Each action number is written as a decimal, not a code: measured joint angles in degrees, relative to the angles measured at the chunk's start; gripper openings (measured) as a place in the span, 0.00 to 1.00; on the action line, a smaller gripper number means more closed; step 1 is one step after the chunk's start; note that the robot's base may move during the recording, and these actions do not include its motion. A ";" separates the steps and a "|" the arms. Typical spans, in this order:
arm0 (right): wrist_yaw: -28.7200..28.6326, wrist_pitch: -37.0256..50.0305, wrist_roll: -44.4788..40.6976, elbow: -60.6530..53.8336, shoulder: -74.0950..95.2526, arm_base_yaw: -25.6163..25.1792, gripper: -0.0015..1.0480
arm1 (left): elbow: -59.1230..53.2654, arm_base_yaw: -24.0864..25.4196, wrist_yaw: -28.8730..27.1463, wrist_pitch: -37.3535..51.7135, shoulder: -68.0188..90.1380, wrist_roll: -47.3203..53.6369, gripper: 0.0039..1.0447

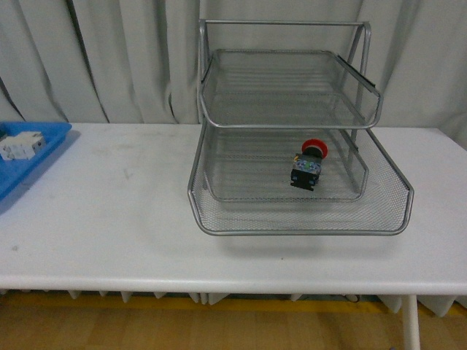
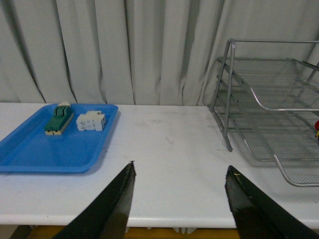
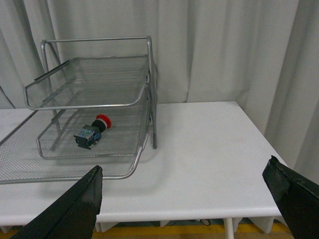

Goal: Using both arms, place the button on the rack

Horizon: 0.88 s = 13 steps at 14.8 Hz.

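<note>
Button [image 1: 309,163] lying in the rack [image 1: 292,232], nothing grasped.
It rests on its side in the middle tier, toward 3 o'clock, with the red cap pointing to 12 o'clock. The left claw [image 2: 181,168] and the right claw [image 3: 184,167] are both released, fingers wide apart above the white surface [image 1: 109,219].

1. A large silver three-tier wire-mesh rack [image 1: 292,227] stands right of centre on the white table [image 1: 124,219].
2. A small red-capped, dark-bodied push-button [image 1: 309,165] lies in the rack's middle tier, toward the right.
3. A flat blue plastic tray [image 1: 44,149] sits at the table's left end, well apart from the rack.
4. In the tray, a green-and-cream switch block [image 2: 58,122] lies just beside a white terminal block [image 2: 90,121].
</note>
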 joint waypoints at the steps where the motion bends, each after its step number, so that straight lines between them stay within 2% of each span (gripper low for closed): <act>1: -0.02 0.00 0.00 0.00 0.00 0.00 0.94 | 0.00 0.00 0.00 0.00 0.00 0.00 0.66; 3: -0.02 0.00 0.00 0.00 0.00 0.00 0.94 | 0.00 0.00 0.00 0.00 0.00 0.00 0.90; 4: 0.00 0.00 0.00 0.00 0.00 0.00 0.94 | 0.00 0.00 0.02 -0.02 0.00 0.04 0.95; 8: -0.90 0.09 0.39 0.02 0.11 -0.22 0.94 | 0.00 0.00 0.00 0.00 0.00 0.00 0.94; 9: -6.34 3.80 2.91 0.09 3.28 -1.40 0.94 | 0.00 0.00 0.02 0.00 0.00 0.00 0.94; 11: -6.29 14.62 5.46 1.36 15.12 2.47 0.94 | 0.00 0.00 0.00 0.00 0.00 0.00 0.94; 13: -5.42 29.90 7.89 8.17 32.92 3.82 0.94 | 0.00 0.00 0.00 -0.02 0.00 0.00 0.94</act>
